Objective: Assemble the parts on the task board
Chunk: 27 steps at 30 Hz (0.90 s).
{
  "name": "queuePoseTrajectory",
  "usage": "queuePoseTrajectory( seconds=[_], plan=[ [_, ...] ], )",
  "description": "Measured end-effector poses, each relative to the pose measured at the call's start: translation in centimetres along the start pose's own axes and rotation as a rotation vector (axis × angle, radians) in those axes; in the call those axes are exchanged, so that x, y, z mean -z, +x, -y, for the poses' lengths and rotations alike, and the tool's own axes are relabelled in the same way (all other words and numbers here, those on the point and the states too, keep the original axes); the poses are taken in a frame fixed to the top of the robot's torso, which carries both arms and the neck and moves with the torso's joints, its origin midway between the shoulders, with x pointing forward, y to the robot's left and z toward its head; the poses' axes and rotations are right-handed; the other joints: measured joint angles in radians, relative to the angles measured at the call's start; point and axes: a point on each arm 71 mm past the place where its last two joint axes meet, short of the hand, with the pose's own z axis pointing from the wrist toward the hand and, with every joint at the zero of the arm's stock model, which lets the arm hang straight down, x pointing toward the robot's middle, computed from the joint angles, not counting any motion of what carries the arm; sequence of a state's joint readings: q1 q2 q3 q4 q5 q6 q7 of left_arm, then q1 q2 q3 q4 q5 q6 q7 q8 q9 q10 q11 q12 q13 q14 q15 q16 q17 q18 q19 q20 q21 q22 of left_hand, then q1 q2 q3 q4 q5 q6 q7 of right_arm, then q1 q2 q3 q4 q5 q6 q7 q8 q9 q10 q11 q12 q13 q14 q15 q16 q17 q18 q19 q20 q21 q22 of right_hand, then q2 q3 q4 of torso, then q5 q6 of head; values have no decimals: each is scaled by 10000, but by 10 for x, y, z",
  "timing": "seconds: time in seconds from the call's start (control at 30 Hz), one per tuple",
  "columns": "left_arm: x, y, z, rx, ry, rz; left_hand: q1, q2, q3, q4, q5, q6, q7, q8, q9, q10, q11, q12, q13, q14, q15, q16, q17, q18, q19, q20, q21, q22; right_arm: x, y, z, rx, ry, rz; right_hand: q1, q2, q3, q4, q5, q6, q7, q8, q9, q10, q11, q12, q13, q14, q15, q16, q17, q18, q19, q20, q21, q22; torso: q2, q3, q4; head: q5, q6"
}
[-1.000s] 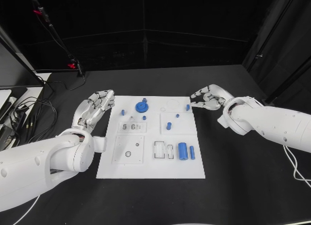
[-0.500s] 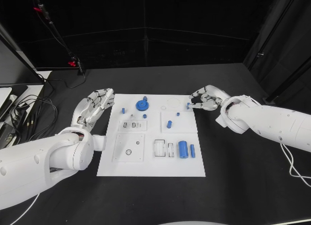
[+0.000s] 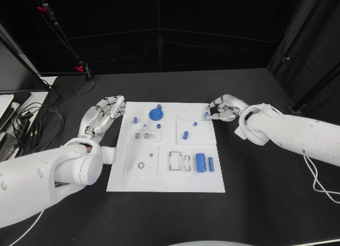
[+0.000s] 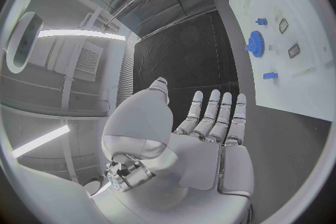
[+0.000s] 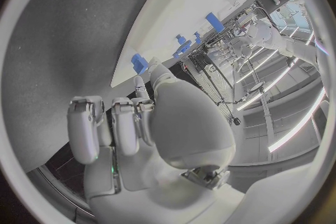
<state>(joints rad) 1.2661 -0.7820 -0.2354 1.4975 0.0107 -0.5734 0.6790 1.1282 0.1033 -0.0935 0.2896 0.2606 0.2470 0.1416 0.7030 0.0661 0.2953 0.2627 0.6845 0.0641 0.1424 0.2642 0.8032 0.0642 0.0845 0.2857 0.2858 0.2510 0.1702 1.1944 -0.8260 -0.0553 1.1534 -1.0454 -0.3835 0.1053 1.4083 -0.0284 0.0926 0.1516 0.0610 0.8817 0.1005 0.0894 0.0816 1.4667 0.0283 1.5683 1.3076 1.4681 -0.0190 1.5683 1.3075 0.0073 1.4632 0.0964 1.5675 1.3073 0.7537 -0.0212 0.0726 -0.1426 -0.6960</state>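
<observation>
The white task board (image 3: 166,177) lies in the middle of the table. On it are a blue gear (image 3: 156,115), several small blue pegs such as one at mid-board (image 3: 185,136), and a thick blue cylinder (image 3: 200,163) beside a thin one (image 3: 210,164). My right hand (image 3: 223,109) is at the board's far right corner, fingers curled around a small blue part (image 3: 207,115) that still sits at the board; the right wrist view shows that part (image 5: 139,61) at my fingertips. My left hand (image 3: 103,115) hovers open beside the board's left edge, holding nothing (image 4: 210,123).
Cables and flat equipment (image 3: 14,128) crowd the table's left edge. A thin stand with a red clip (image 3: 81,68) rises at the far left. Bare black table surrounds the board in front and to the right.
My right hand has shifted slightly toward the board's far right corner and down to the small blue part. The left hand has stayed put.
</observation>
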Motion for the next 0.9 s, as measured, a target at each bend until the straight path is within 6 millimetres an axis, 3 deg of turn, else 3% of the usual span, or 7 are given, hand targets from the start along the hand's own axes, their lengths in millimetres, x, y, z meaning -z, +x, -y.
queuePoseTrajectory(
  seconds=[0.47,0.63,0.9],
  plan=[
    [1,-1,0,12,-6,-2,0,0,0,0,0,0,0,0,0,-1,-2,0,0,0,0,0,0,0,0,0,0,-1,-3,4,-2,144,217,-68,91,-14,32,-32,0,68,-4,28,2,0,1,0,0,-29,-29,0,-1,0,36,-35,0,0,-1,1,-5,9,-47],
    [1,-1,0,6,-9,12,0,0,1,0,0,0,0,0,0,-2,-2,0,0,0,0,0,0,0,0,0,0,-1,-4,4,-2,161,266,-74,130,26,32,-32,-1,226,-65,84,20,1,-72,0,1,-30,-29,0,-1,1,36,-35,0,0,-1,6,-5,61,-72],
    [2,-3,0,2,-13,26,0,0,0,0,0,0,0,0,0,-2,-2,-1,0,0,0,0,-1,0,0,0,0,-2,-4,4,-2,182,331,-77,170,65,32,-32,-1,662,-18,200,49,1,-71,0,1,7,-64,0,-1,0,2,-69,0,0,-3,4,-14,50,-61]
  ],
)
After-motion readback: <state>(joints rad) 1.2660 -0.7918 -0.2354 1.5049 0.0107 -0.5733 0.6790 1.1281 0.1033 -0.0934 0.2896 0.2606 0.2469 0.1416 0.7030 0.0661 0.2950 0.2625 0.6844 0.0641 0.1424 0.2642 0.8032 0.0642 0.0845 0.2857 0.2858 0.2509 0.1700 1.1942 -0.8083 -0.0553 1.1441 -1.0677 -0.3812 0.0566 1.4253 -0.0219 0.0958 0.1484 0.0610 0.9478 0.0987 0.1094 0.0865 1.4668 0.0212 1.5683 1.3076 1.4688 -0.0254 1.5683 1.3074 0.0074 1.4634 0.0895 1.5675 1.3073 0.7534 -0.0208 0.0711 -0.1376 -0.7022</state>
